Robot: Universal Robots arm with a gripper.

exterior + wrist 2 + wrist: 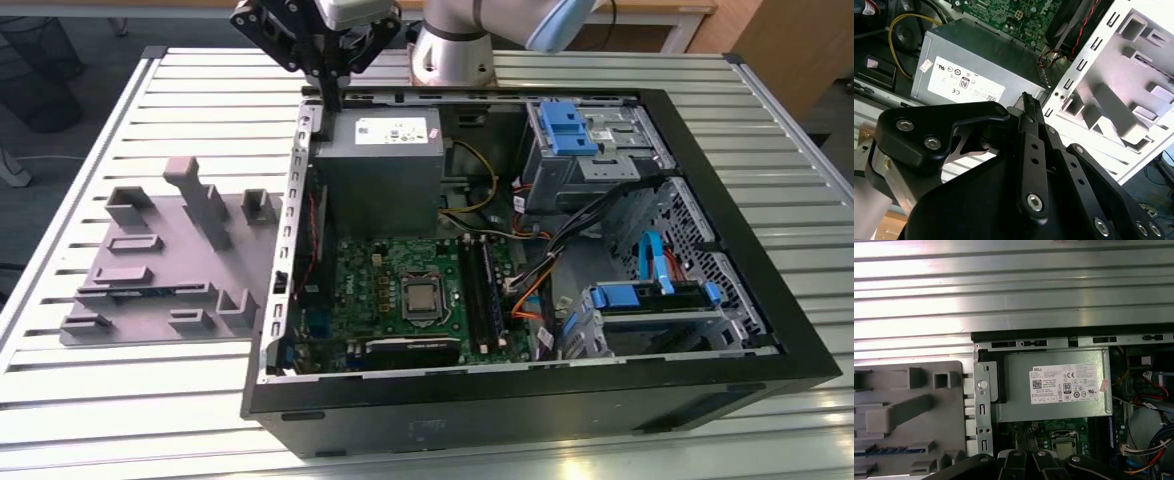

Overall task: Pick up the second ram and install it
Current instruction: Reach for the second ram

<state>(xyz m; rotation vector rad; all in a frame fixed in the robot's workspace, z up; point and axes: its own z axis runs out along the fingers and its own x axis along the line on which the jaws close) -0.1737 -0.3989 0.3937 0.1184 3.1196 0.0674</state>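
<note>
The second ram [885,450] sits in a long slot of the grey tray [160,262], untouched, and the pincer [328,98] is well apart from it, up over the back rim of the computer case [534,410], just beside the power supply [380,175]. The pincer is narrow, jaws drawn together, nothing held. From the pincer, the tray sits off past the case wall, outside it, on the slatted desk [174,110]. The green main board [387,275] lies beyond the power supply, inside the case.

So this is the reach, I judge, and barely begun. To do it well, the pincer wants spreading before it drops, squared across the thin board at its middle, one jaw to each flat face, clear of the tray's upright posts close by. Then a straight lift with no twist, since a board this thin will likely flex or snag if dragged sideways.

The count: one ram in the tray, one tray, one case, one power supply, one main board, one pincer. The board has more than one long black slot, but the exact number I cannot tell.
</note>
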